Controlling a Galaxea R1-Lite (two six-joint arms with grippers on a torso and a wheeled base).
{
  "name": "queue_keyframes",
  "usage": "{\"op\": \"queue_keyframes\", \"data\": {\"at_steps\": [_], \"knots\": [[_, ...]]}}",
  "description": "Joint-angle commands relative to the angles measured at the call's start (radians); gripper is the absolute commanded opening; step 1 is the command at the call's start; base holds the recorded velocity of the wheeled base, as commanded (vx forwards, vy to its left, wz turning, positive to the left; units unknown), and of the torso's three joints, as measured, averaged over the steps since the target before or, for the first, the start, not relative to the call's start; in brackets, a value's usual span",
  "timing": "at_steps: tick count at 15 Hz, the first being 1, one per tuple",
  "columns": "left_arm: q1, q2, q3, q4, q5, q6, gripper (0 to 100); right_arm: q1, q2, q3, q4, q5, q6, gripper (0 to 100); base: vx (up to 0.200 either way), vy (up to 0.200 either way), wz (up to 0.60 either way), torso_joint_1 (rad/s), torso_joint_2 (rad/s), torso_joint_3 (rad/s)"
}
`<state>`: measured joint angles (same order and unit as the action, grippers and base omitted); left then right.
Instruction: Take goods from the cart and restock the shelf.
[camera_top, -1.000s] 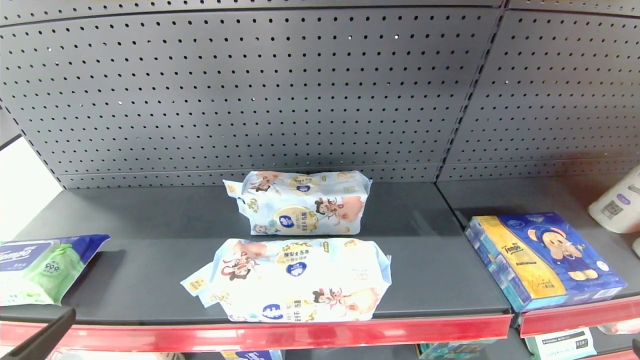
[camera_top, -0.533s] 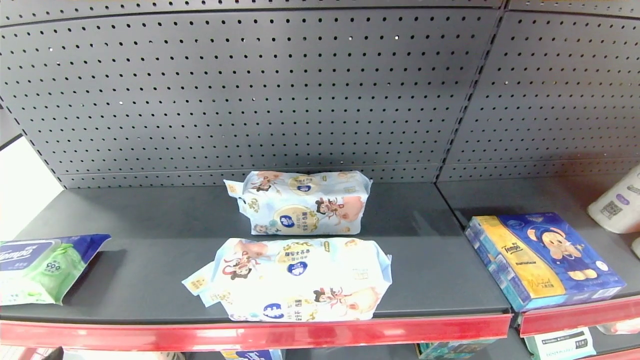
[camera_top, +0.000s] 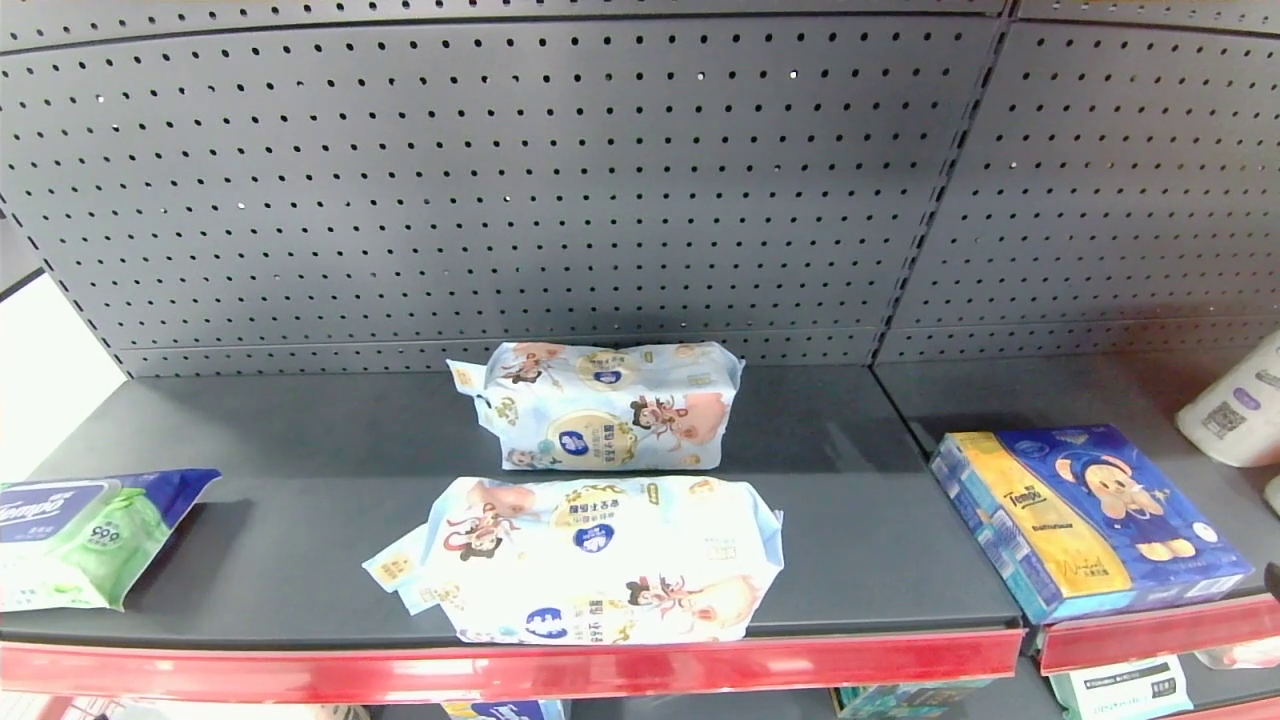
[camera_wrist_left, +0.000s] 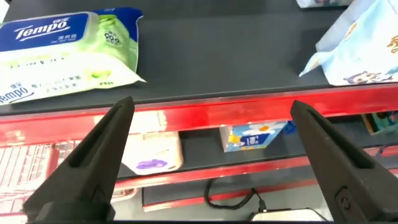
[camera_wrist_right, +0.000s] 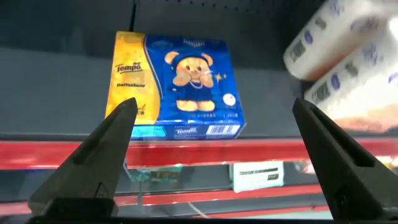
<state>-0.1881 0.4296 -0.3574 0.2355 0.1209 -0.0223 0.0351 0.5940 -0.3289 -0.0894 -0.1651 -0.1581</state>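
With two tissue packs (camera_top: 600, 560) on the shelf (camera_top: 300, 450) and the left tool (camera_wrist_left: 211, 102) and right tool (camera_wrist_right: 214, 102) both spread and empty, fetching another pack likely comes next.

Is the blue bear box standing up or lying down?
Lying down. The blue bear box rests flat on the shelf, its bear picture facing up.

Jaws gaping wide on both sides.
Left gripper (camera_wrist_left: 211, 102) has its two dark tapered fingers (camera_wrist_left: 93, 162) set far apart, tips level; right gripper (camera_wrist_right: 214, 102) stands likewise, its fingers (camera_wrist_right: 336, 162) spread wide, tips pointing forward and level with one another.
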Motion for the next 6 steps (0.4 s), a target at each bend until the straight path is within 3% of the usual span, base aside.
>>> {"op": "queue_keyframes", "data": {"at_steps": [1,4,6], "knots": [[0.012,-0.041,0.014,0.010,0.002,-0.008,100,-0.017,-0.036,0.025,0.000,-0.002,0.022,100,0.000,0.000,0.00,0.000,0.00,0.000],[0.073,-0.061,-0.002,0.077,0.002,-0.056,100,-0.018,-0.082,0.057,0.000,-0.002,0.022,100,0.000,0.000,0.00,0.000,0.00,0.000],[0.076,-0.060,-0.009,0.079,0.003,-0.059,100,-0.018,-0.079,0.057,0.000,0.001,0.023,100,0.000,0.000,0.00,0.000,0.00,0.000]]}}
